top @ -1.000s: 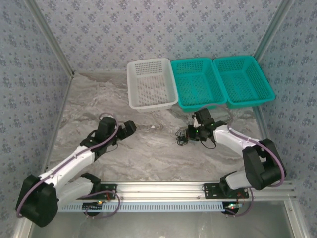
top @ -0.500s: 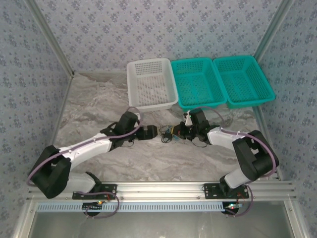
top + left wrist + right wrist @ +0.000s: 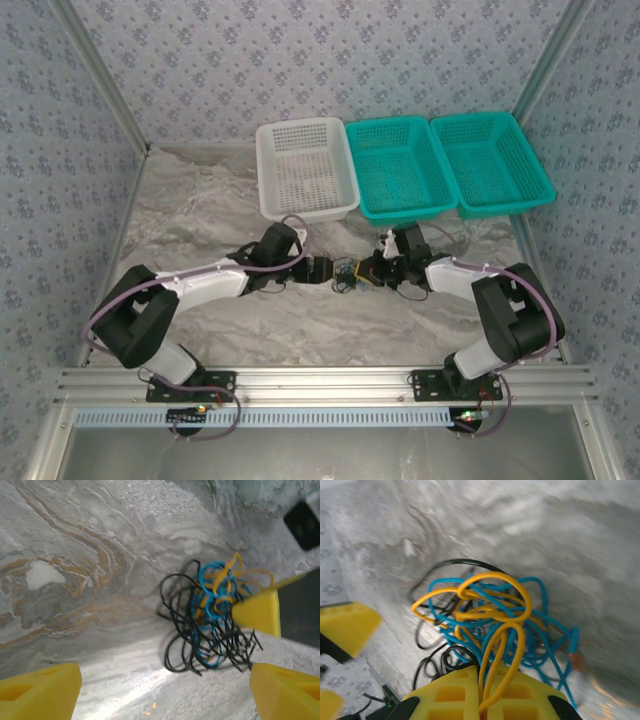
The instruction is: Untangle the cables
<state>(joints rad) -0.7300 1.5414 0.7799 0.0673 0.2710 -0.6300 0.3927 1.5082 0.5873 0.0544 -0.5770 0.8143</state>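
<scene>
The cables [image 3: 349, 273] are a knotted clump of black, blue and yellow cords lying on the marble table mid-centre. My right gripper [image 3: 373, 272] holds the clump from the right. In the right wrist view its jaws [image 3: 492, 692] are shut on a loop of the yellow cable, with the tangle [image 3: 490, 612] spreading ahead of them. My left gripper [image 3: 322, 270] faces the clump from the left. Its yellow fingers [image 3: 40, 690] stand wide apart with nothing between them, and the cables [image 3: 207, 620] lie just beyond the tips. The right gripper's yellow finger [image 3: 257, 612] touches the clump's far side.
A white basket [image 3: 305, 170] and two teal baskets [image 3: 400, 165] [image 3: 492, 160] stand in a row at the back of the table. Patterned walls close in the left, right and rear sides. Bare marble lies in front of the clump.
My left arm has swung right across the table until its gripper reached the clump. The right gripper has carried the clump a little to the left, still shut on it.
</scene>
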